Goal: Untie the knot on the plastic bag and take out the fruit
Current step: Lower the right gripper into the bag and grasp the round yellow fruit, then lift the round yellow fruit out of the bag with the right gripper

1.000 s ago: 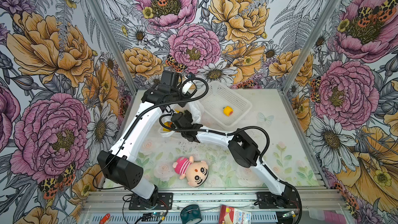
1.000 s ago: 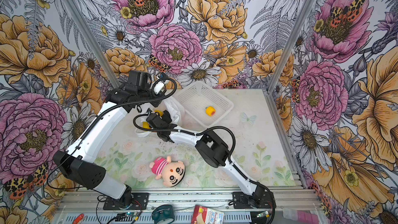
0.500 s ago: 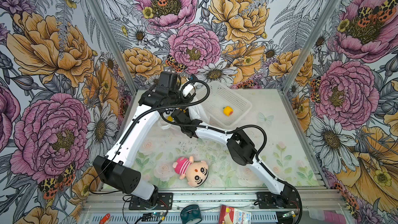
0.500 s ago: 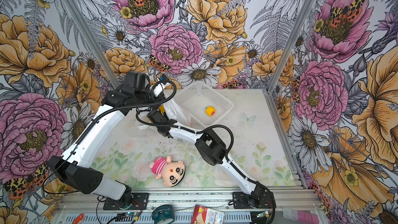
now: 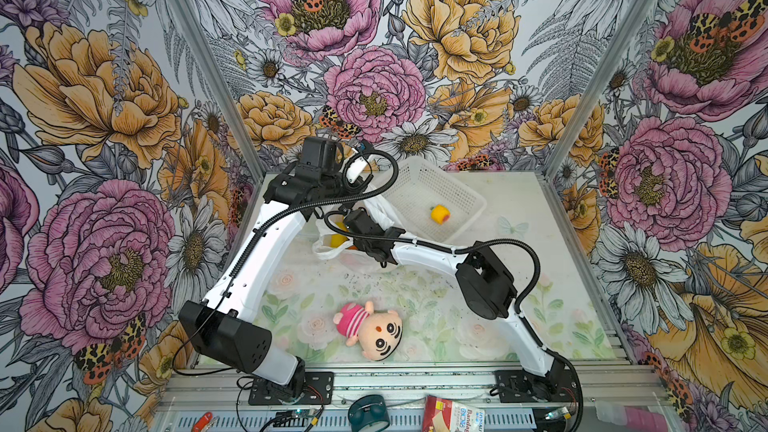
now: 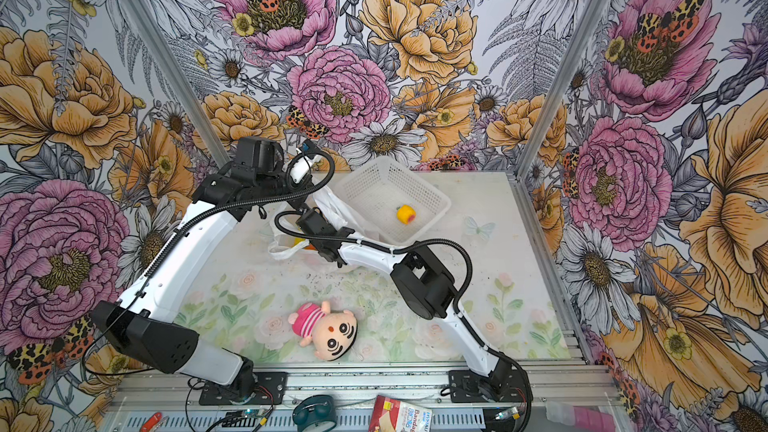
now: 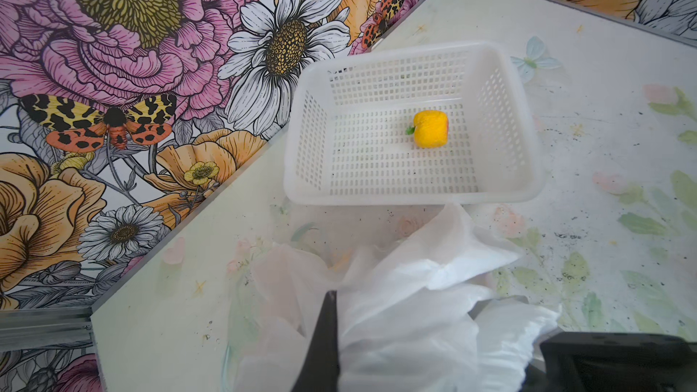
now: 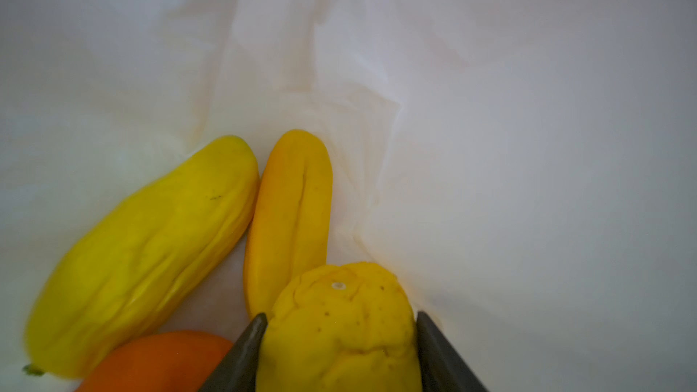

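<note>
One lumpy round yellow toy fruit [image 8: 339,329] sits between the right jaws, closed partway onto both its sides, inside the thin translucent white plastic bag [image 8: 528,145]; looks light, soft, slippery, so grip across its middle. Just past those jaws two long yellow fruits [image 8: 143,258], beside them one orange fruit [image 8: 162,360]: four visible in the bag. The left jaws are fully shut, pinching bag plastic; beyond them one white perforated basket [image 7: 501,194] holding one small yellow fruit [image 7: 430,129].

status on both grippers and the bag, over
Left gripper shut on thin white plastic bag, mouth held up. Right gripper inside, gripping lumpy yellow toy fruit. Nothing blocking.
</note>
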